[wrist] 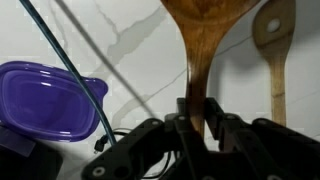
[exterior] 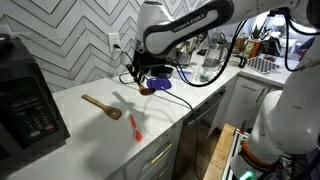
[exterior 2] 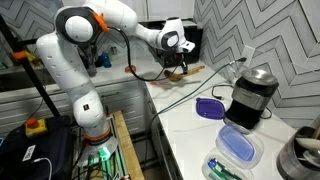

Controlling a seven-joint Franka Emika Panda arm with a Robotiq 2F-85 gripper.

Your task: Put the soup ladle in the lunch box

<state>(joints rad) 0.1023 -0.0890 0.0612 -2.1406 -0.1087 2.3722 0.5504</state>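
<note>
- Wrist view shows us the gripper (wrist: pixel 198 113) with its two fingers (wrist: pixel 181 118) clamped on the handle of the soup ladle (wrist: pixel 199 40). We count one ladle, dark brown, with its rounded bowl toward the top of the frame.
- We count one lunch box (wrist: pixel 42 100), purple-blue and low. The ladle is beside it, not inside it, over the white veined counter (wrist: pixel 125 45).
- One lighter tan wooden spoon (wrist: pixel 273 50) lies on the far side of the ladle from the lunch box, apart from both.
- One blue cable (wrist: pixel 68 68) crosses in front of the lunch box's near edge.
- In an exterior view we see one small red-orange utensil (exterior: pixel 134 127) lying well apart from the lunch box, past the tan spoon.
- One large black appliance (exterior: pixel 25 108) stands farthest from the lunch box, at the counter's end. It has a panel of buttons, but the markings are too small for us to read.
- We can make out no brand or label on the lunch box or the ladle at this size.
</note>
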